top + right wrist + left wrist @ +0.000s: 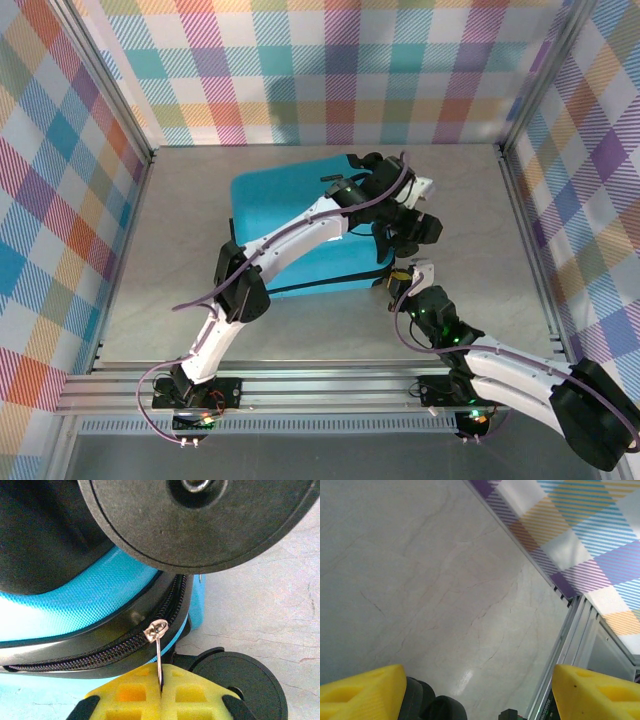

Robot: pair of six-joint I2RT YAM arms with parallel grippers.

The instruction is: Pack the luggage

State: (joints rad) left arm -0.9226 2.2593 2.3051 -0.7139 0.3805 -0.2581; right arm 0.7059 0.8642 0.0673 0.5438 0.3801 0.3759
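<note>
The luggage (290,215), a turquoise hard-shell case with a black zipper seam, lies closed on the table's middle. My left gripper (424,226) hangs just off its right side. In the left wrist view my left gripper (480,697) stands open over bare table, its yellow fingers (362,690) far apart, with black wheels (422,702) at the lower left. My right gripper (400,283) sits at the case's near right corner. In the right wrist view my right gripper (161,690) is shut on the metal zipper pull (159,660), below the slider (156,630) on the zipper seam (100,652).
Two black wheels, one large (200,520) and one lower (240,685), flank my right fingers. Aluminium frame rails (570,645) and plaid walls (330,70) enclose the grey table (470,230). Bare tabletop lies to the case's right and front.
</note>
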